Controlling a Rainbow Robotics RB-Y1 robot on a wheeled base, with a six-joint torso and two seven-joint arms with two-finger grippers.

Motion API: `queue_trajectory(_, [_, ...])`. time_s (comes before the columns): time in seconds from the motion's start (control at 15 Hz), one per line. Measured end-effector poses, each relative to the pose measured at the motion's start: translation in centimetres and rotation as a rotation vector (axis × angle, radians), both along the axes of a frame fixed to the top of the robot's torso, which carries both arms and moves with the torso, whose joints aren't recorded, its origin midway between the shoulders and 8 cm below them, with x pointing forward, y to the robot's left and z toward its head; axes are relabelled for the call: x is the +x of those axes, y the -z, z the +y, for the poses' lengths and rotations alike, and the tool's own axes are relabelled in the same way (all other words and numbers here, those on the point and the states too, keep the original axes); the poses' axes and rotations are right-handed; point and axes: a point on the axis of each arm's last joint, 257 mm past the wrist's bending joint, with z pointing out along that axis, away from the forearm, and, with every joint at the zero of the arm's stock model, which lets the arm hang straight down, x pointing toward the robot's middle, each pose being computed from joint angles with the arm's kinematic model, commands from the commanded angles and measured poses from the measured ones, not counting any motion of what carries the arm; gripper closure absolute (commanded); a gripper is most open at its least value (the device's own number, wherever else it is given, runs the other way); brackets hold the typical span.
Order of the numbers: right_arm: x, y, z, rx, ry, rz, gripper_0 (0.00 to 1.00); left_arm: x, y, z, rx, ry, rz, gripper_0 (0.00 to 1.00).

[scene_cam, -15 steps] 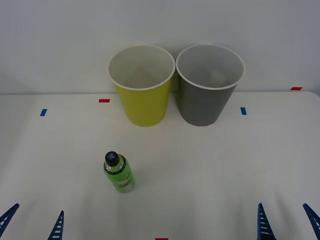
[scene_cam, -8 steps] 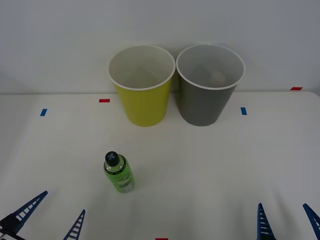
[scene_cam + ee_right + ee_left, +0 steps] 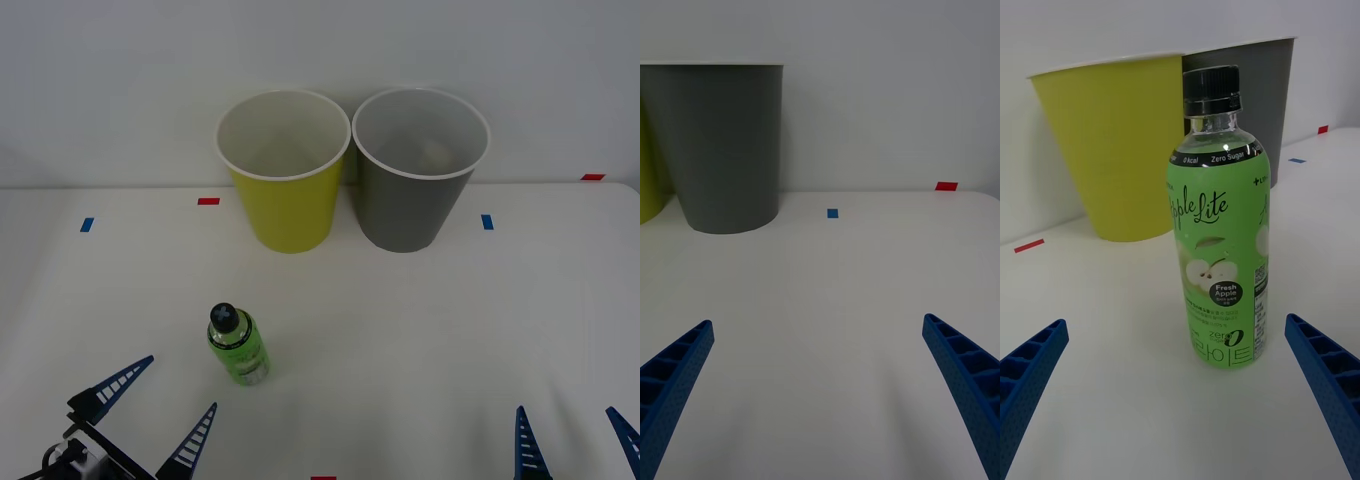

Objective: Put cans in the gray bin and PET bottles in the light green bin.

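Bottle (image 3: 238,347) stands upright on the worktop (image 3: 420,330), right of centre before the left pincer (image 3: 160,403), whose fingers are spread wide, ready to grasp.

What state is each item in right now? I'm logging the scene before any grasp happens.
PET bottle: upright on the table, black cap on, not held.
Light green bin: upright, open-topped, touching or nearly touching the gray bin.
Gray bin: upright, open-topped.
Left gripper: open, near the bottle, not touching it.
Right gripper: open, low at the table's near edge, holding nothing.
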Motion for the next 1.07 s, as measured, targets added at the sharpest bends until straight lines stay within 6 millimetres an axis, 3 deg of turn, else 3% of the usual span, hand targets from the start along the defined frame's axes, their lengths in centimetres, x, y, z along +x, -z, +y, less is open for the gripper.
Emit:
queue_trajectory(0.27, [0.0, 0.0, 0.0, 0.000, 0.000, 0.000, 0.04, 1.3, -0.8, -1.3, -0.047, 0.027, -0.004, 0.00])
queue_trajectory(1.07, [0.0, 0.0, 0.0, 0.000, 0.000, 0.000, 0.04, 2.9, -2.2, -5.6, -0.090, 0.128, -0.033, 0.00])
